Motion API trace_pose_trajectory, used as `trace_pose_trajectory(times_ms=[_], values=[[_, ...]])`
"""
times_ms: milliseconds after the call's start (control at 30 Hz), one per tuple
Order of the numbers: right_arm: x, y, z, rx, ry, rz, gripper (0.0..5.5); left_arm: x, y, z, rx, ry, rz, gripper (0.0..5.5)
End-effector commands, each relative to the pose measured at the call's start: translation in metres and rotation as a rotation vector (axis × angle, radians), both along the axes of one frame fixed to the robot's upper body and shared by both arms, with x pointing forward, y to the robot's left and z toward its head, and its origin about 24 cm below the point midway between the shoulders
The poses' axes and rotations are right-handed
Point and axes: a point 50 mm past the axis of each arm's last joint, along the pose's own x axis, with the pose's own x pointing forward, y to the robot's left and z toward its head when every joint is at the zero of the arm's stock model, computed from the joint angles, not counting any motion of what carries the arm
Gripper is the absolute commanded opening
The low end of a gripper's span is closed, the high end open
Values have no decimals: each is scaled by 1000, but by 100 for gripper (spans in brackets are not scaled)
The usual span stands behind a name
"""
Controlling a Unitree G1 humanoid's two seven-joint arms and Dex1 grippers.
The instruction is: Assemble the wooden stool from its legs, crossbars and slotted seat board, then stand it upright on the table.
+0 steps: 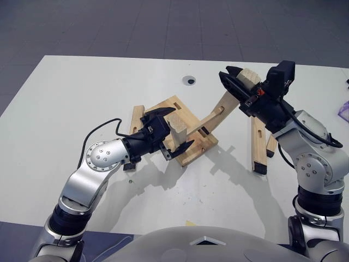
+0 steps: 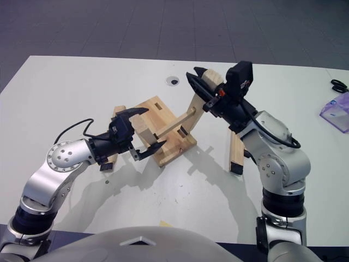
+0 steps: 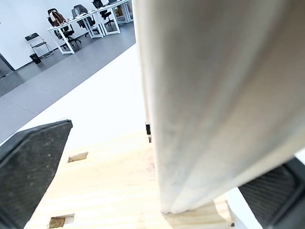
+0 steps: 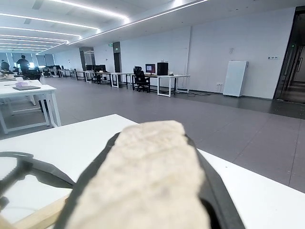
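- A square pale wooden seat board with rectangular slots point(image 1: 173, 105) is seen lying flat on the white worktop point(image 1: 82, 93), at the centre of the left eye frame.
- A short pale wooden block point(image 2: 143, 128) is seen standing upright on the lower left part of the board.
- The left end effector point(image 1: 181, 127) is placed around this block with its black fingers spread, one above and one below it. In the left wrist view a gap is seen between one pad point(image 3: 28, 167) and the block.
- The right end effector point(image 1: 242, 73) is seen in the upper right of the frame, pressed together on the top end of a long light wooden stool leg point(image 1: 230, 102).
- This leg is held tilted, and its lower end is brought down to the right part of the board, near the slots.
- A thin wooden crossbar point(image 1: 207, 119) is seen projecting from the middle of the leg towards the block. Whether it touches the block cannot be told.
- A second wooden leg with a dark end point(image 1: 258, 146) is seen lying on the worktop right of the board, beneath the right arm.
- A flat wooden piece point(image 1: 136, 117) is seen just beside the board's left corner.
- A round dark hole point(image 1: 190, 80) is seen in the worktop above the board.
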Motion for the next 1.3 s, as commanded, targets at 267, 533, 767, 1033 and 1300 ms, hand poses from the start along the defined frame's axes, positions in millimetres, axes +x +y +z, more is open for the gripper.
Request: trace_pose_trajectory(times_ms=[267,533,767,1033,1300], values=[[1,-2,-2,51,131,26,99,-11,3,-1,6,19,46,540],[3,-4,-5,38,205,16,99,-13,-3,-2,-1,27,37,540],[1,-1,-26,45,311,-10,99,-13,-6,-3,-14,33,23,540],[-4,2,-51,-237,318,12,102,-9,-6,-3,8,21,20,540],[6,-14,-74,-559,256,-139,122,-9,-10,-5,17,13,13,540]])
